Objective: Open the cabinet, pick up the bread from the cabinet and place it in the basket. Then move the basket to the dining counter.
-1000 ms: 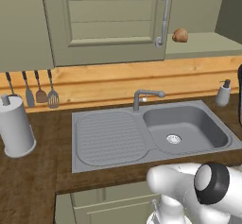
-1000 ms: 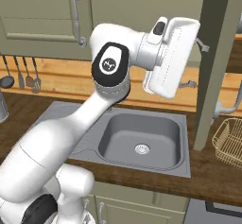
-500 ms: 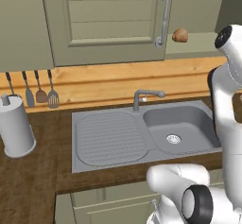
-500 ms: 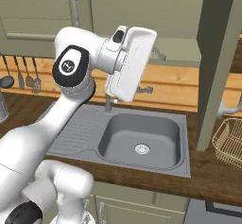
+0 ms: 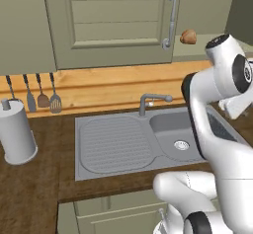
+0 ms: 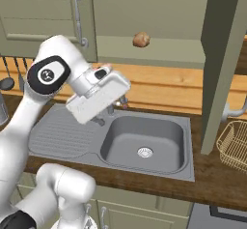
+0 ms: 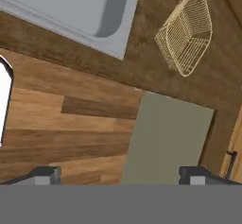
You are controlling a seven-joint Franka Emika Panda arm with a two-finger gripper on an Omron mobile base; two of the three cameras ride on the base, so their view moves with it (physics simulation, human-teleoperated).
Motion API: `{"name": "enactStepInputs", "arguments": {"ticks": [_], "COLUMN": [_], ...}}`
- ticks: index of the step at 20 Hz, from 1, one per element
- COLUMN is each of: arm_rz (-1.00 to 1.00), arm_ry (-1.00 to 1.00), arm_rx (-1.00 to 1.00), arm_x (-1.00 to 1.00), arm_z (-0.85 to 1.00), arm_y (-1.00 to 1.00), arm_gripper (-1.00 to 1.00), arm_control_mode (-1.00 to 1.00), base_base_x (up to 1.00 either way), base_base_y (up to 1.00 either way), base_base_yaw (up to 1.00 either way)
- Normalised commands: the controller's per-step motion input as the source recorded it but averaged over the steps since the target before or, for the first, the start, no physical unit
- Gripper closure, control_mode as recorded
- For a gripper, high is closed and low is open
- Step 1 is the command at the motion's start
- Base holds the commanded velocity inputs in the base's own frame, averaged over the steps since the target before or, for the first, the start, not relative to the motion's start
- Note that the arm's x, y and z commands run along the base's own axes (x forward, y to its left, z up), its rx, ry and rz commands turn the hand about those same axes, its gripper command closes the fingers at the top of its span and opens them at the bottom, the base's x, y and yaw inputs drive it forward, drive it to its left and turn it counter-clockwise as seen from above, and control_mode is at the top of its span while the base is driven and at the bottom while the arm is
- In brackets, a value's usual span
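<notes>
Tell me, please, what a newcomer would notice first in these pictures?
The white arm bends over the grey sink. Above it, a small brown bread sits alone on the shelf of the cabinet, whose door is swung open. A golden wire basket rests on the dark worktop.

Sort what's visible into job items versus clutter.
Job: cabinet, door open; bread on its shelf; basket on the worktop; open gripper.
Clutter: sink, tap, paper roll, hanging utensils.

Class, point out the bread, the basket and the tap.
bread (image 6: 141, 39), right base view, middle of the bun.
basket (image 7: 186, 31), hand view, mesh side wall.
tap (image 5: 152, 98), left base view, spout.
</notes>
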Motion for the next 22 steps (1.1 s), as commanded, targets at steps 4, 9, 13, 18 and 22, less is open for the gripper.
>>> {"name": "enactStepInputs", "arguments": {"ticks": [4,9,13,18,22], "arm_rz": [-0.1,-0.24,-0.26,-0.22,-0.05], "arm_ry": [-0.06,-0.36,-0.7,-0.66,-0.53], "arm_rx": [0.76,0.8,0.43,0.07,-0.17], "arm_x": [0.4,0.83,0.61,0.27,0.08], "arm_z": [-0.92,-0.39,0.28,0.84,0.96], "arm_y": [0.95,0.46,0.34,0.65,0.65], "arm_gripper": [-1.0,-1.0,-1.0,-1.0,-1.0], "arm_control_mode": [-1.0,-1.0,-1.0,-1.0,-1.0], "base_base_x": [0.0,0.0,0.0,0.0,0.0], "base_base_y": [0.0,0.0,0.0,0.0,0.0], "base_base_yaw": [0.0,0.0,0.0,0.0,0.0]}}
